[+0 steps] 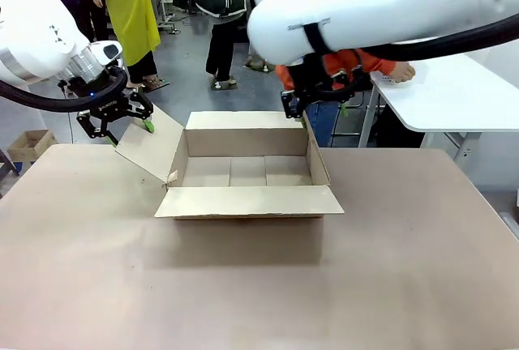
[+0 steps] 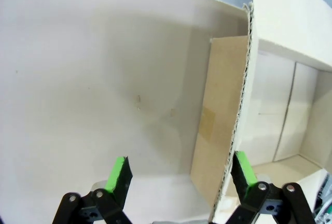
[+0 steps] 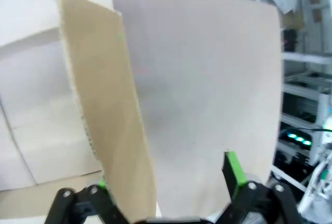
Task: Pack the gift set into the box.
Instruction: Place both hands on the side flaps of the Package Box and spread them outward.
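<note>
Fingers of left gripper and right gripper stand wide, each astride a side flap of the open box at the desk's middle; step judged flap-holding, next calls for pinching flaps outward.

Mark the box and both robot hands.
box (image 1: 247, 202), front view, near flap.
left hand (image 2: 181, 168), left wrist view, midway between fingertips.
right hand (image 3: 167, 177), right wrist view, midway between fingertips.
</note>
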Motion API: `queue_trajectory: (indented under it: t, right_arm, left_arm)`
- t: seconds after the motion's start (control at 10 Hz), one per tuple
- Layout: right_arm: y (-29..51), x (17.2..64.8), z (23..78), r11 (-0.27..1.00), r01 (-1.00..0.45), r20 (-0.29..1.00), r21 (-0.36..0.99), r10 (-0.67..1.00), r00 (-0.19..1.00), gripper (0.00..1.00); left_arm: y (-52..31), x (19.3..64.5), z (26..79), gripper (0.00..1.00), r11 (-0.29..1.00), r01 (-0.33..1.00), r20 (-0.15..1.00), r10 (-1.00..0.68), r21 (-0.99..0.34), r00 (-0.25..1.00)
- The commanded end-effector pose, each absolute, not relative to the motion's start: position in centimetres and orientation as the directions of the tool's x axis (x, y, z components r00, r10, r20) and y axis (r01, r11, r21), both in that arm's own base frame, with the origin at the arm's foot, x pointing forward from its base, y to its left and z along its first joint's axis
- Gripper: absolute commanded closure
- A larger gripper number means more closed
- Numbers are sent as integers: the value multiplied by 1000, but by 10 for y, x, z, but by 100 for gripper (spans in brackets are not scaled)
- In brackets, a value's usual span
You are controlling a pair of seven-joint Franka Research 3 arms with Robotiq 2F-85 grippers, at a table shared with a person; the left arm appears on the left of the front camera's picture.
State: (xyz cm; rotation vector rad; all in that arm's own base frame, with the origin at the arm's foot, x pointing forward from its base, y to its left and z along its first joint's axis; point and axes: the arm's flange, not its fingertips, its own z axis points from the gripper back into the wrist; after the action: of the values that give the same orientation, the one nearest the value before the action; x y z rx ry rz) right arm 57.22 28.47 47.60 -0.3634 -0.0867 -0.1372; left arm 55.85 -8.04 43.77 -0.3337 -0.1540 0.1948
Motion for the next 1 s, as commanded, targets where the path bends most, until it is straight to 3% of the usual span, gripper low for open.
queue_trajectory:
  t: [0.0,0.5,0.6,0.9]
  right_arm:
    - [228,549,465,967,178,125,-181,-157,980,0]
    - [135,539,417,958,114,217,263,-174,960,0]
    - [164,562,441,981,190,172,49,-196,965,0]
    - [164,562,441,981,190,172,49,-196,965,0]
  left_arm:
    - [-81,557,440,0,928,-177,125,228,-329,966]
    - [-81,557,440,0,928,-177,125,228,-329,966]
    - [-81,557,440,0,928,-177,125,228,-329,966]
    - [-81,557,440,0,928,-177,125,228,-329,966]
